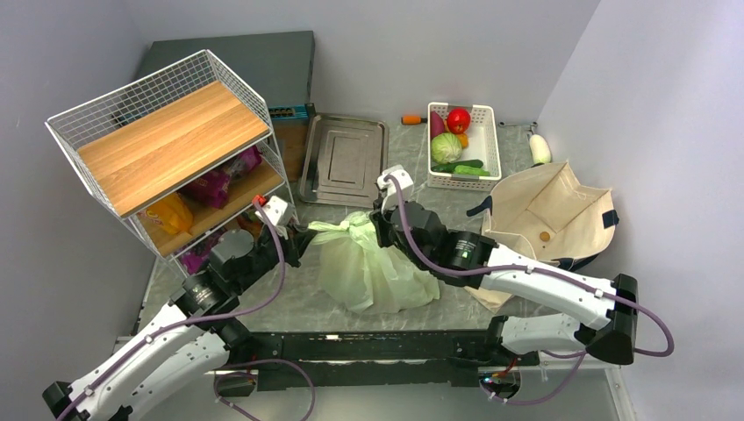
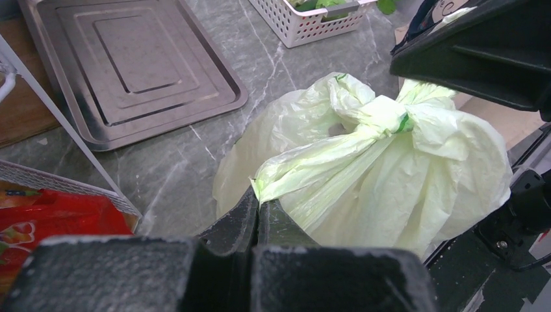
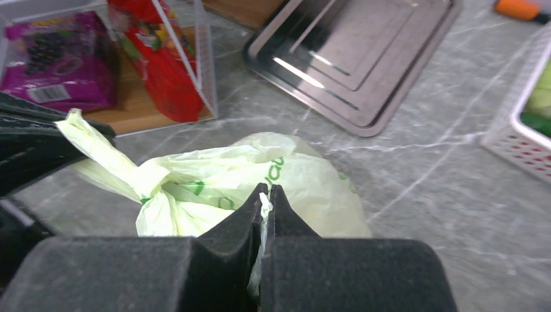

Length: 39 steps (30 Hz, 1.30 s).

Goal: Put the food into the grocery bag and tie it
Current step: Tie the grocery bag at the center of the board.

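Grocery bag: thin, limp, slippery film, knotted. Left gripper and right gripper each clenched on its handle tails, likely the best hold.

Pale grey walls enclose a grey marbled table; a wire rack with wooden shelves stands left.

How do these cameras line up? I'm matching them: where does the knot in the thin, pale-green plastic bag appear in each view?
Top external: knot of the thin pale-green plastic bag, centre of the picture.
Left wrist: knot right of centre, upper half.
Right wrist: knot lower left.
Shared landmark: the flat silver metal tray, beyond the bag in every view.
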### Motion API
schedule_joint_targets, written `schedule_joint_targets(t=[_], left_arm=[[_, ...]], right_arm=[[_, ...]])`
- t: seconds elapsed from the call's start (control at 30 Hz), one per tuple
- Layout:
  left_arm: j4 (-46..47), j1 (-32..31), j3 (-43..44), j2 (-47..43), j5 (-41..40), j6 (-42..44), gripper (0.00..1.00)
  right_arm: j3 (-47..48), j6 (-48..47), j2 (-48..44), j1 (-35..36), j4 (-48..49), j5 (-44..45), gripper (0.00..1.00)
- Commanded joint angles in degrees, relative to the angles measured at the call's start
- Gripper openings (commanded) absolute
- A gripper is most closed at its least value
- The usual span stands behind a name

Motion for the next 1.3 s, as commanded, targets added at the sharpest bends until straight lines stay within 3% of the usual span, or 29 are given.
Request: schedule_joint_targets(t=[0.0,0.13,0.37,0.77,0.93,1.27], left_arm=[[-6.19,0.95,0.90,-1.81,-8.53,0.19,0.00],[-7.64,0.89,0.26,-3.11,-9.15,-0.83,0.00],[-9.93,0.92,-1.44,-4.54,-10.32,-2.08,0.00],[-12.72,0.84,-7.64,-7.23,-13.62,-11.72,0.00],[-12.28,0.80,-11.05,-7.90,-14.93,-14.07,0.00],[-10.78,0.80,-14.66,-7.16,-14.63,-17.59,0.00]], right_arm=[[3.60,-10.71,-0.91,1.60,-12.25,22.96,0.00],[2.49,-9.50,0.21,3.54,-17.37,30.23,0.00],[-1.95,-2.60,-0.74,2.82,-21.44,31.92,0.00],[-9.75,6.70,-5.29,-3.40,-23.58,23.90,0.00],[-15.34,6.24,-8.86,-6.60,-17.52,18.05,0.00],[-17.38,7.19,-8.10,-9.26,-15.62,14.06,0.00]])
